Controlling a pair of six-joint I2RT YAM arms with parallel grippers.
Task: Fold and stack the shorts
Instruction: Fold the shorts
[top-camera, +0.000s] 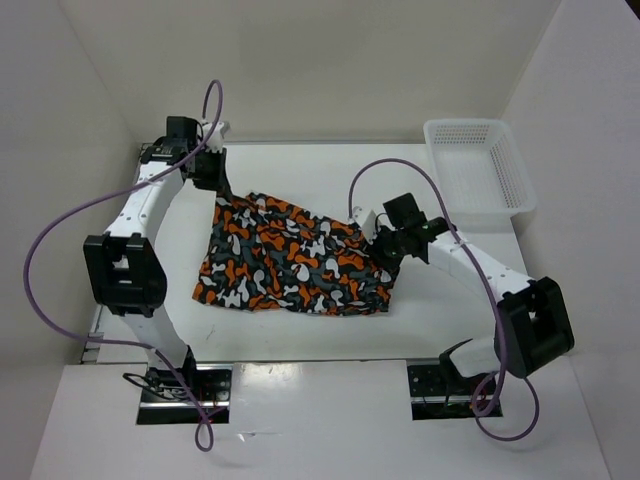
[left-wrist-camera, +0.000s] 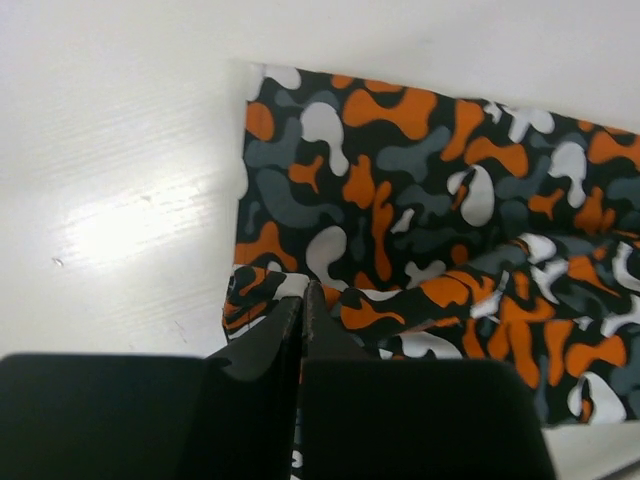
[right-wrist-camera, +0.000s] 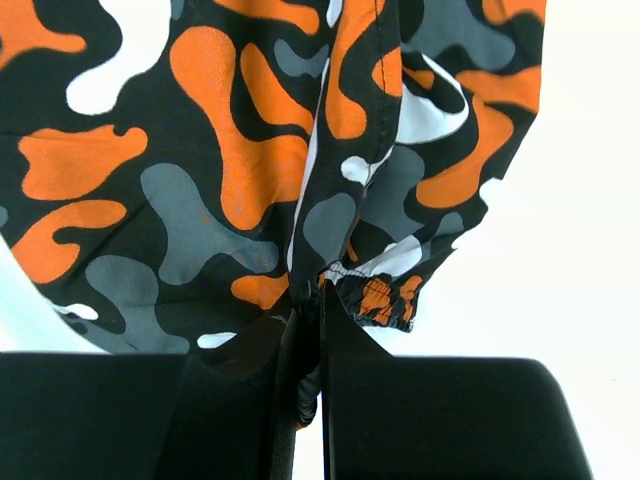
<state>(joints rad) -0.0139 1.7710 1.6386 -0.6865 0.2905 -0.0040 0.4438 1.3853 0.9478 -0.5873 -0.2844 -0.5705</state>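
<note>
Orange-and-black camouflage shorts (top-camera: 290, 262) span both arms: left gripper (left-wrist-camera: 303, 297) clamped on a corner hem, right gripper (right-wrist-camera: 309, 312) on the elastic edge. Both bites sit shallow at the fingertips, so tension may pull the cloth free.

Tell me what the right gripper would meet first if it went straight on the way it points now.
The shorts. The right gripper is shut on their gathered edge, and the same cloth fills the view ahead, so it would probably just push into it.
</note>
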